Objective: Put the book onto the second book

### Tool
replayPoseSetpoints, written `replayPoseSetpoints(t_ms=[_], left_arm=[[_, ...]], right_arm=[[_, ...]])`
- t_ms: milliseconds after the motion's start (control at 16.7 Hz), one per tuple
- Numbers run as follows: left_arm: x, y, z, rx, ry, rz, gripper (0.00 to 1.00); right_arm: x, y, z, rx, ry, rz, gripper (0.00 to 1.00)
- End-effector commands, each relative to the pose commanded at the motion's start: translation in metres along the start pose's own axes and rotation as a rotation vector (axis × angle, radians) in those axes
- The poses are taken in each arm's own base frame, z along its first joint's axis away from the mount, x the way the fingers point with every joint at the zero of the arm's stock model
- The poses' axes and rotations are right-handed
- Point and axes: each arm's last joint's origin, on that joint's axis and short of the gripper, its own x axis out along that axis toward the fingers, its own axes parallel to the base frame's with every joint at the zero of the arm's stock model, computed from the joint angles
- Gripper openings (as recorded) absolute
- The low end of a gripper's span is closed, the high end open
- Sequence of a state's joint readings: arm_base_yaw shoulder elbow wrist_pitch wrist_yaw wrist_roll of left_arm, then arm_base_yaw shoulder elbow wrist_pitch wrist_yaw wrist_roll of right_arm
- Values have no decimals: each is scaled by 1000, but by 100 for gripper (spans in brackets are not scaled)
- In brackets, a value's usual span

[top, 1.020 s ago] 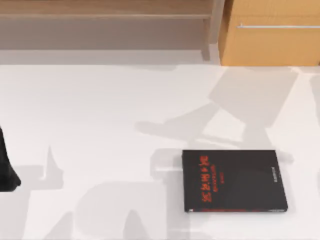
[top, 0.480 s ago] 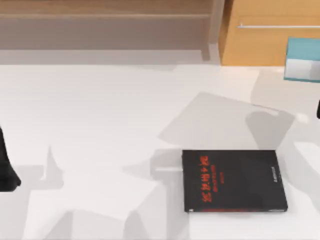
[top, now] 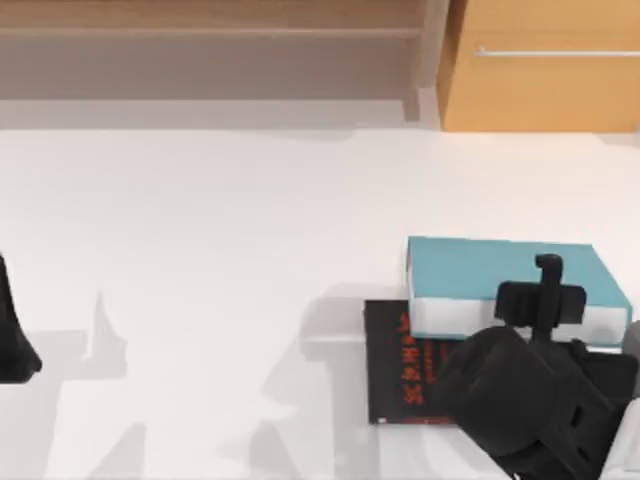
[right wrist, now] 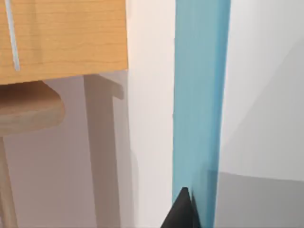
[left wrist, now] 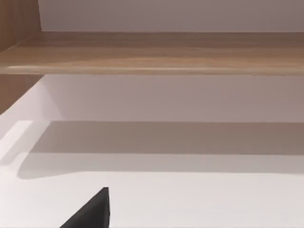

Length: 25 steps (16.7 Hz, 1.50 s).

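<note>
The book (top: 500, 275), thick and teal with white page edges, lies flat over the far part of the second book (top: 400, 372) at the table's front right. The second book is black with red lettering, and much of it is covered by the book and my right arm. My right gripper (top: 545, 300) is shut on the book's near long edge. I cannot tell whether the two books touch. In the right wrist view the book's teal cover (right wrist: 199, 95) runs past a black fingertip (right wrist: 183, 211). My left arm (top: 12, 340) is parked at the table's left edge.
A wooden cabinet (top: 540, 75) with a metal handle stands at the back right. A low wooden shelf (top: 210, 30) runs along the back left. The white table (top: 200, 230) stretches bare across the left and middle.
My right arm came in from the far right carrying the book, moving toward me and left until it is over the second book. The left arm has not moved.
</note>
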State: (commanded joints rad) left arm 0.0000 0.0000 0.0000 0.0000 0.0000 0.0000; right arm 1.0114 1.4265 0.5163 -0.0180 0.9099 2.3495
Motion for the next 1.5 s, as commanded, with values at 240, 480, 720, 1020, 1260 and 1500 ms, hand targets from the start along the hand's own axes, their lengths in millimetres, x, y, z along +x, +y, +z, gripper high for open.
replayPoseSetpoints(t_ms=[240,480,720,1020,1260,1500], left_arm=[[0,0,0,0,0,0,100],[0,0,0,0,0,0,100],[0,0,0,0,0,0,100],[0,0,0,0,0,0,100],[0,0,0,0,0,0,100],[0,0,0,0,0,0,100]], right_arm=[[-20,-28,-12,-10,72,-9,0],[-22,-31,-13,-11,79,-9,0],[-21,-29,-14,-5,79,-8,0],[-17,-30,-14,-11,79,-9,0],[-17,-30,-14,-11,79,-9,23],[-17,-30,-14,-11,79,-9,53]])
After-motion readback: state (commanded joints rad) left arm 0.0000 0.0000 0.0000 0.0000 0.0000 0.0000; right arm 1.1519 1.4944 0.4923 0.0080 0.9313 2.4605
